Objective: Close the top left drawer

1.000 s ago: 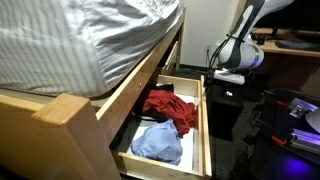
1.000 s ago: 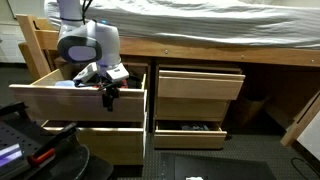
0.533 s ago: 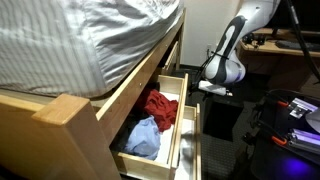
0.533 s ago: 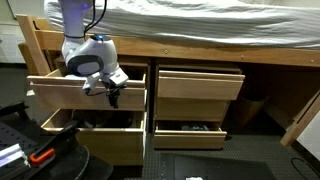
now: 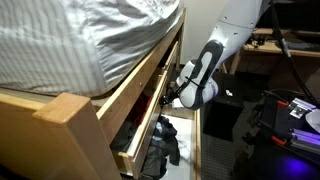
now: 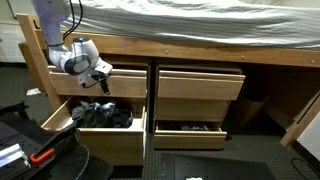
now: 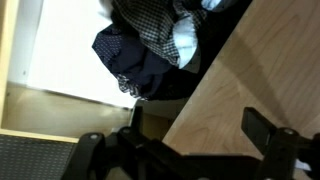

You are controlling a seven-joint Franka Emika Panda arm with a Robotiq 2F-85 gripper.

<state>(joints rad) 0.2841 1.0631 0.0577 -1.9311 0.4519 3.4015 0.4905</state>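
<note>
Dark floor runs in front of a long bed, seen along its side and from the front in the exterior views. Rumpled grey-white striped bedding (image 5: 80, 40) covers the mattress and hangs over the light pine wooden bed frame (image 6: 230, 55). Four pine drawers sit under the rail, in two stacks.

The top left drawer (image 6: 130, 86), a long shallow pine box, still stands partly open, with its front out from the rail line. Below it, the lower left pine drawer (image 6: 60, 118) stands well out, showing a white inner bottom in the wrist view. A heap of dark, partly checked clothes (image 6: 100, 113) lies in it. To the right, the upper right pine drawer (image 6: 200, 82) juts out slightly, and the lower right pine drawer (image 6: 190, 135) shows a dark gap above its front.

The white jointed robot arm (image 5: 225, 40) reaches down from above to the top left drawer's front. Its black gripper (image 6: 100, 82) rests against that front. In the wrist view the two black fingers (image 7: 92, 146) are spread wide and grasp nothing, with pale wood panel between them.
</note>
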